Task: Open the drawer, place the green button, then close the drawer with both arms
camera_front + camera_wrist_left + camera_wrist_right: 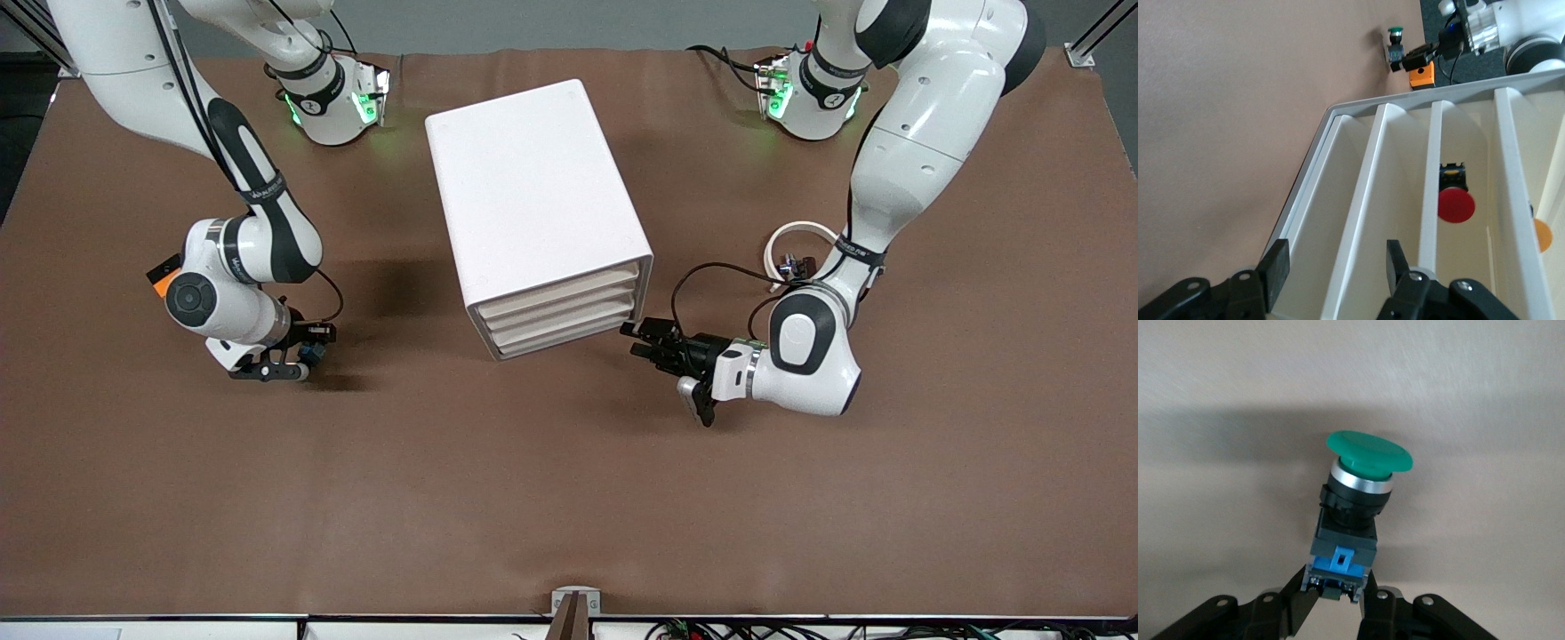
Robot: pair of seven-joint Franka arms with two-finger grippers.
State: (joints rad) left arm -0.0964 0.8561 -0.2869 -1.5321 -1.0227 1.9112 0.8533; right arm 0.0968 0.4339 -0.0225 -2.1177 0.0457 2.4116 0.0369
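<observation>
1. Front view: the white cabinet (pixel 533 213) sits mid-bench, closer to the edge where the arm bases stand, with stacked open levels; the drawer (pixel 569 336) is the lowest one and looks pushed in here. The left gripper (pixel 642 338) is raised, right at the drawer's corner toward the left arm's end of the bench, but you can't tell the finger gap from this angle. The right gripper (pixel 298 360) is low over the bench toward the right arm's end, with the button (pixel 307 356) just a small dark speck in it. An orange block (pixel 163 280) peeks out by that arm's wrist.

2. Left wrist view: the left gripper (pixel 1335 270) is spread wide, holding nothing, fingers (pixel 1277 267) either side of a shelf's edge. Inside the cabinet (pixel 1358 200) there's a red button (pixel 1455 200) on a shelf. Farther off, the button (pixel 1395 45) shows its green cap, pinched in the right gripper (pixel 1405 63).

3. Right wrist view: the button (pixel 1358 507) has a wide green mushroom cap, silver ring, black collar, dark body and a blue tab. The right gripper (pixel 1338 593) is clamped narrow on its base, cap pointing away, bench (pixel 1218 373) below.
</observation>
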